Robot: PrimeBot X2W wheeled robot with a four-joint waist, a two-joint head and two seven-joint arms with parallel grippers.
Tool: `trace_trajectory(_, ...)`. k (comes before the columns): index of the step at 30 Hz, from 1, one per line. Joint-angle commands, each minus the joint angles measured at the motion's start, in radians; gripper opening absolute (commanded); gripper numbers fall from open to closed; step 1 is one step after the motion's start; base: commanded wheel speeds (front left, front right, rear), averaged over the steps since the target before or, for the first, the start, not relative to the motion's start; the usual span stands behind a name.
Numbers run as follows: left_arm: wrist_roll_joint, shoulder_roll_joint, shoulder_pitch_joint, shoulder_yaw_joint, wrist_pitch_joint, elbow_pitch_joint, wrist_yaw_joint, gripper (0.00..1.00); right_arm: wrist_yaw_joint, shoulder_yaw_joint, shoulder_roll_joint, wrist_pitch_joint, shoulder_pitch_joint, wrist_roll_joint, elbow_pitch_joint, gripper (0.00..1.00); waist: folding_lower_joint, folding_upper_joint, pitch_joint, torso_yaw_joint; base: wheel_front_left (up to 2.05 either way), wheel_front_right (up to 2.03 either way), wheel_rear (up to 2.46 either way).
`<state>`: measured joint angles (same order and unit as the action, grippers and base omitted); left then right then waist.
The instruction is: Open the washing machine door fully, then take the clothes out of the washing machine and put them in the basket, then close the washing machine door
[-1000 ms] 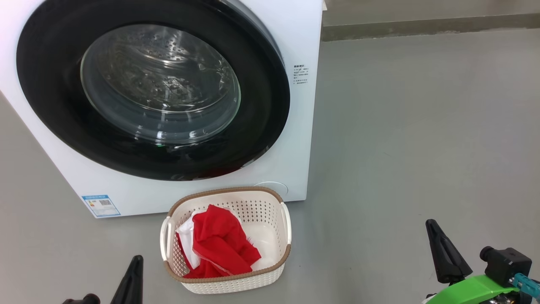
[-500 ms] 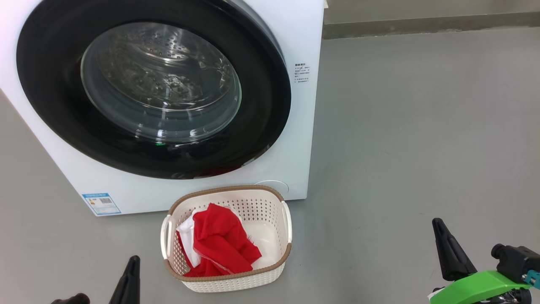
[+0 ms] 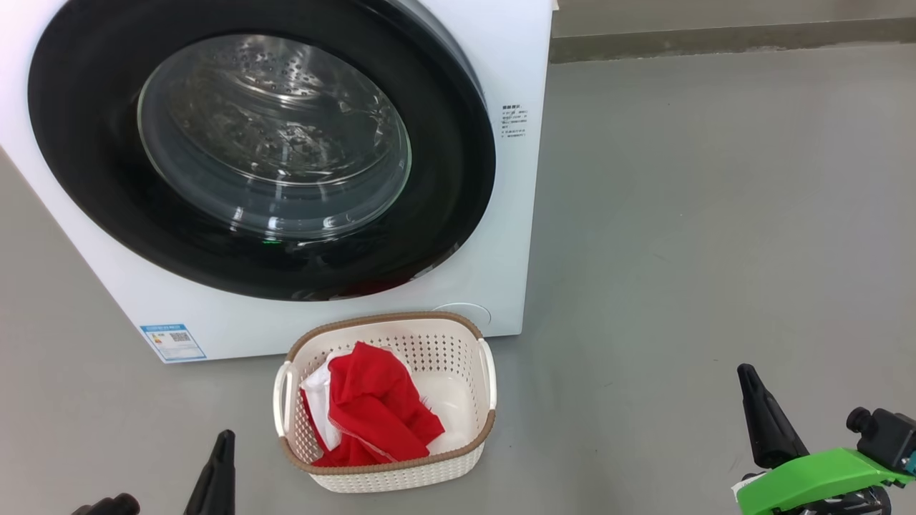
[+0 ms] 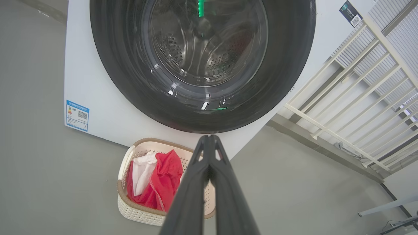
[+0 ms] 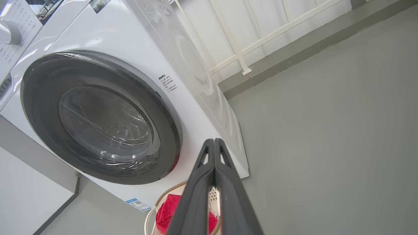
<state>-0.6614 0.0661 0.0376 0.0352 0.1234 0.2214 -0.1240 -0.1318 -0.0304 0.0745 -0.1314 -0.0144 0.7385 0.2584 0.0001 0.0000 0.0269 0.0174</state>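
The white washing machine [image 3: 508,214] [image 4: 94,91] [image 5: 130,45] stands ahead with its round black-rimmed door [image 3: 86,143] [image 4: 284,58] [image 5: 39,107] shut flat against the front. On the floor just in front sits the cream basket [image 3: 476,372] [image 4: 130,209] [image 5: 150,218], and the red and white clothes [image 3: 376,415] [image 4: 163,179] [image 5: 165,212] lie inside it. My left gripper [image 3: 225,438] [image 4: 208,137] is shut and empty, low at the left of the basket. Well to the basket's right, my right gripper [image 3: 746,372] [image 5: 214,140] is shut and empty too.
Grey floor [image 3: 715,214] spreads to the right of the machine up to a low kerb [image 3: 715,39]. A pale slatted railing [image 4: 359,98] [image 5: 235,42] stands beside and behind the machine. A blue sticker [image 3: 172,342] marks the machine's lower left front.
Both grippers have moved slightly outward in the head view. The machine, the basket and the clothes stay as they were.
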Motion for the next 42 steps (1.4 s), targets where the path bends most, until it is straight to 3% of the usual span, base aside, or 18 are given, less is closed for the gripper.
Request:
trace_trajectory(1, -0.034, 0.005, -0.048, 0.021, -0.006, -0.021, -0.002, 0.00, 0.000, -0.007, 0.007, 0.006, 0.048, 0.030, -0.023, 0.00, -0.0001, 0.0000, -0.001, 0.000, 0.00, 0.00, 0.00)
trace_trajectory(42, -0.494, -0.006, -0.097, 0.050, -0.123, 0.002, -0.005, 0.00, 0.001, -0.046, -0.009, 0.127, 0.086, 0.453, -0.018, 0.00, -0.0001, 0.0000, -0.015, -0.009, 0.00, 0.00, 0.00)
